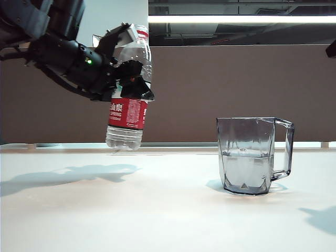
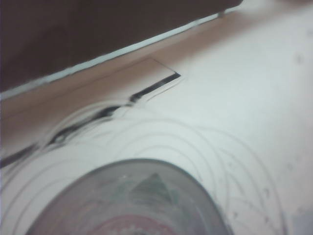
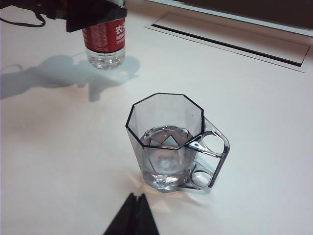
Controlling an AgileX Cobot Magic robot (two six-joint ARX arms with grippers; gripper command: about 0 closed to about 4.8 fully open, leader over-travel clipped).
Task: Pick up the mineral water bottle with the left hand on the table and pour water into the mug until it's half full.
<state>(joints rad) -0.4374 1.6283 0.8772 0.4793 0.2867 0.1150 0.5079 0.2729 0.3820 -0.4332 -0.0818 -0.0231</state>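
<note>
Holding the mineral water bottle [image 1: 128,105] upright above the counter [image 1: 157,210], the left hand [image 1: 126,79] is gripping it around the upper body, its jaws clamped on the crumpled clear plastic just above the red label. The bottle is hanging clear of the surface, well to the left of the mug [image 1: 254,155] in the exterior view, and its clear upper part is filling the lower part of the left wrist view. The mug is standing on the counter with water reaching roughly halfway up its walls, so the pouring step is looking finished and the step in hand is probably returning the bottle. The next move is calling for a level descent so the base is meeting the counter flat, and only then a release. The right hand [image 3: 132,218] is hovering near the mug, its dark fingertips pressed together with nothing between them.
</note>
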